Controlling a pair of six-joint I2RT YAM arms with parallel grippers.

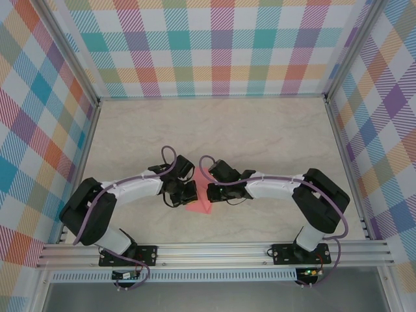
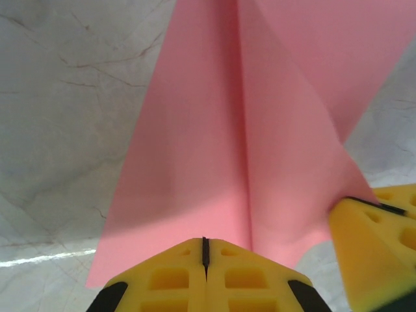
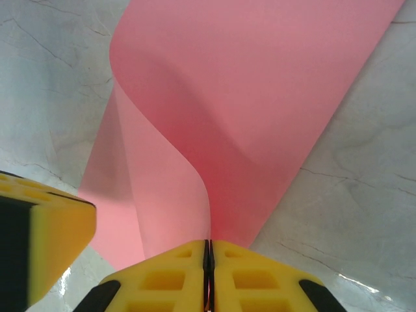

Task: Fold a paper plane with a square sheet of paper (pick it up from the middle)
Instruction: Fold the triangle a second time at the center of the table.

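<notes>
- The paper plane [image 1: 199, 198] sits at the middle of the bench [image 1: 260, 136], just in front of the two arm bases. It is a salmon-pink sheet, only part folded so far.
- Both arms have it between them. The left gripper [image 1: 187, 193] is at its left side and the right gripper [image 1: 212, 192] at its right, so neither arm looks nearer than the other.
- In the top view its long axis runs up and down the frame, away from the bases, with the broader end towards the bottom.
- From the left wrist, the left gripper [image 2: 205, 250] has its yellow fingers pressed together. The plane [image 2: 214, 143] spreads up the frame from their tips.
- A sharp centre crease runs straight up, a little to the right of the seam between the fingers.
- I can't tell whether these fingers pinch the paper's near edge or merely bear down on it.
- One finger of the right gripper [image 2: 374, 247] touches the paper's lower right edge.
- From the right wrist, the right gripper [image 3: 208, 250] is clamped on the paper. A flap rises out of the seam between the fingers and curls over to the left, with the rest of the plane [image 3: 260, 97] fanning to the upper right.
- A left finger [image 3: 52, 240] stands just beside, at the lower left.
- To my eye the next fold turns on that crease, which lies dead ahead of the left fingers with the curled flap to its right.
</notes>
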